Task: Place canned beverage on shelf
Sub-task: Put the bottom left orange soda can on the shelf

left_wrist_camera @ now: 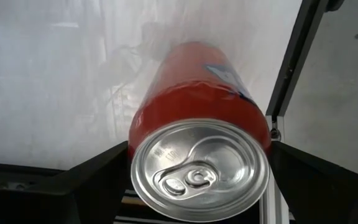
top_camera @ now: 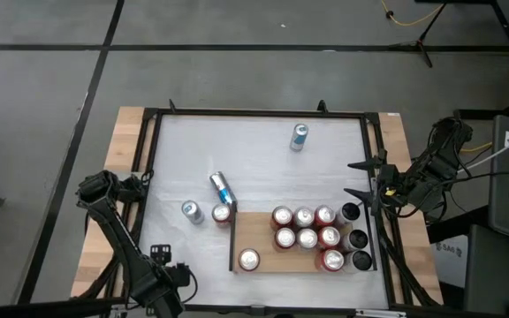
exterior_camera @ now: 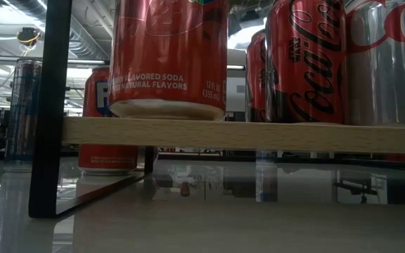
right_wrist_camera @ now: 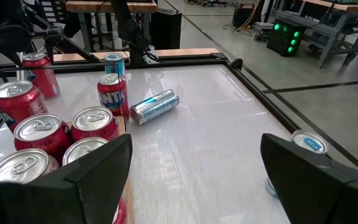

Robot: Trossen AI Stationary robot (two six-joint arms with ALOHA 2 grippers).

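The left gripper (left_wrist_camera: 197, 186), at the near left corner of the worktop (top_camera: 254, 150), has a red can (left_wrist_camera: 197, 149), not gripped, between its widely spread fingers, lid toward the wrist camera. The right gripper (top_camera: 360, 181) waits with fingers spread and empty at the worktop's right edge; directly beside it lies the shelf (top_camera: 259, 237), carrying eleven upright cans, ten clustered at the end nearest this gripper. Farther out on the worktop are a toppled silver-blue can (top_camera: 222, 187) and three upright cans.

Lab workshop: concrete floor (top_camera: 237, 75), equipment racks (right_wrist_camera: 294, 31), cables.
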